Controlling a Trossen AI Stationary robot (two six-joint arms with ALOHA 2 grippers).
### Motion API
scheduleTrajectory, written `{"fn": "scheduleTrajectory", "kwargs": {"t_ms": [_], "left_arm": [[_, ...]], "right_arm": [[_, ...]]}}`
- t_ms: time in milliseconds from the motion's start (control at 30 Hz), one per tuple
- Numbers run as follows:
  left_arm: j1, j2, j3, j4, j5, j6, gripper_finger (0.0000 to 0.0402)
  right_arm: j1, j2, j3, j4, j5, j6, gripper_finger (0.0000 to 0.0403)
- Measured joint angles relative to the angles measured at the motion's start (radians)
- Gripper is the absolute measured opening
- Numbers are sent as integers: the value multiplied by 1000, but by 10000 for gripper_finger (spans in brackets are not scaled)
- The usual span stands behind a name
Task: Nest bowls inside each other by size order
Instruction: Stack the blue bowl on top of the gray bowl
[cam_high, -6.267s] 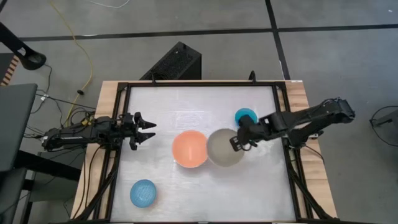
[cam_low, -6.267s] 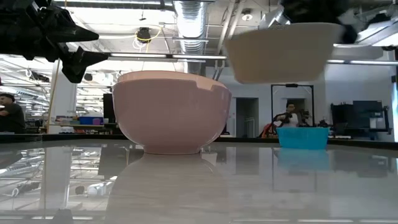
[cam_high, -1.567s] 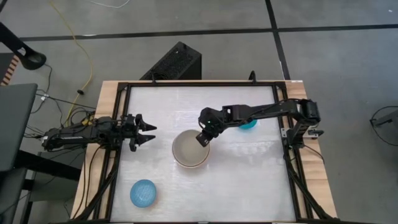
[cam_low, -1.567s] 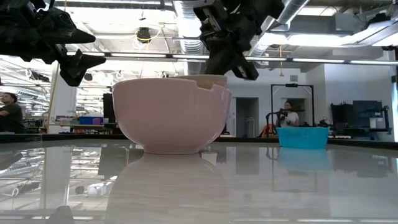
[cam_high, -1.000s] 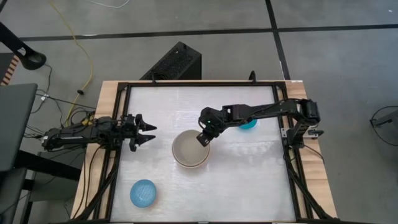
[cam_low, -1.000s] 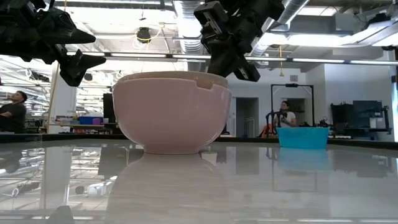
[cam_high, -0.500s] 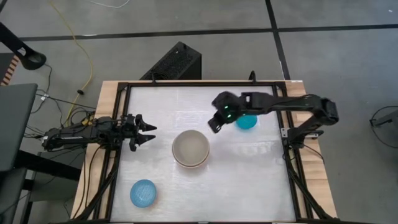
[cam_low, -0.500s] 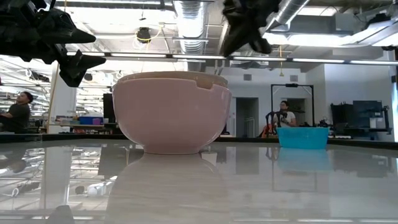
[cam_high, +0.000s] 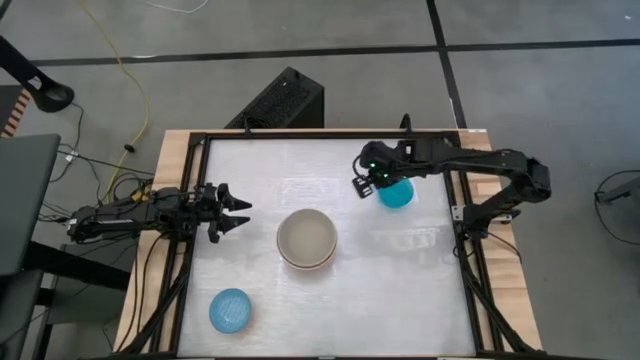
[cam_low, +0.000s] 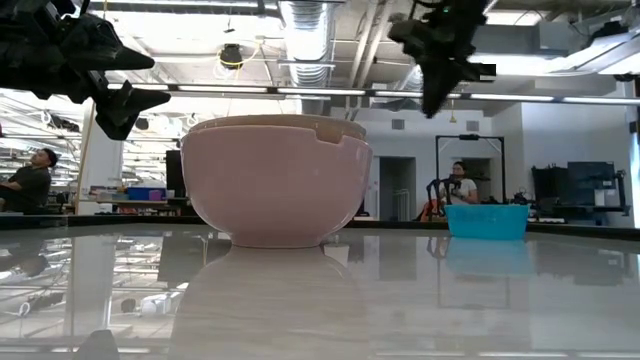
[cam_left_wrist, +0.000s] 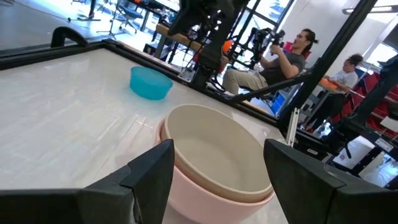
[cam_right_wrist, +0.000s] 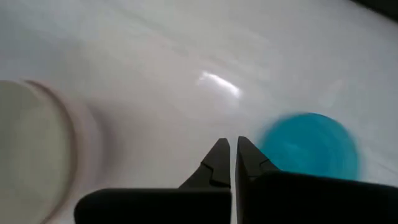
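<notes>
Right gripper: held above the far right of the table, just left of the teal-blue bowl; in the right wrist view its fingertips are seen nearly closed together, with only a thin gap — nothing is held or touched.
Teal-blue bowl: upright on the table at far right, apart from the stack.
Step in hand: judged to be the approach to the teal-blue bowl, now that the grey-beige bowl is seated inside the salmon-pink bowl at the table's centre.
Next move: the jaws would need to be spread and lowered over the teal-blue bowl's rim — though by size order the light blue bowl, at near left and well apart, belongs in the stack first.
Left gripper: waiting at the left of the table, fingers spread wide and empty, aimed at the stack.
Cream-white bowl: the same as the grey-beige one, inside the salmon-pink bowl.
</notes>
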Motion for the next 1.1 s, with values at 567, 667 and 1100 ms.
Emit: {"fn": "scheduleTrajectory", "kwargs": {"t_ms": [567, 667, 1100], "left_arm": [[0, 0, 0, -59, 44, 53, 238], [0, 0, 0, -68, 71, 82, 238], [0, 0, 0, -135, 230, 181, 238]], "right_arm": [[367, 248, 41, 824, -114, 196, 0], [433, 340, 128, 838, -81, 264, 0], [550, 860, 860, 597, -9, 432, 0]]}}
